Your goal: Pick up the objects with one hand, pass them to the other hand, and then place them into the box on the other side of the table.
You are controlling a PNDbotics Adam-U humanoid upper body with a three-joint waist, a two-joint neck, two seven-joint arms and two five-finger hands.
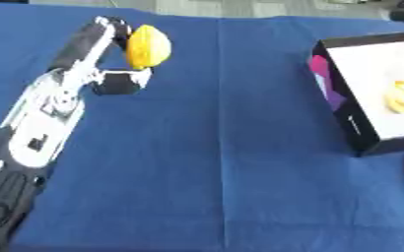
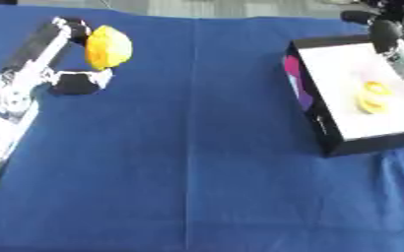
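- Yellow and oval, the lemon-like fruit (image 1: 148,47) sits high in the left eye view, at about 11 o'clock, long axis near upright, apparently lifted off the blue cloth (image 1: 214,162).
- Fingers of the left hand (image 1: 111,54) curl round it, thumb side below, so the fruit is pinched from its left side and its right face stays bare.
- That bare face points toward 3 o'clock, where the box (image 2: 313,115) lies well apart, with a pale yellow thing (image 2: 371,97) already inside.
- At the right eye view's 2 o'clock, the right hand (image 2: 393,42) hangs over the box's far end; I cannot tell how its fingers are set.
- My judgement: the handover needs both hands to meet near mid-table.
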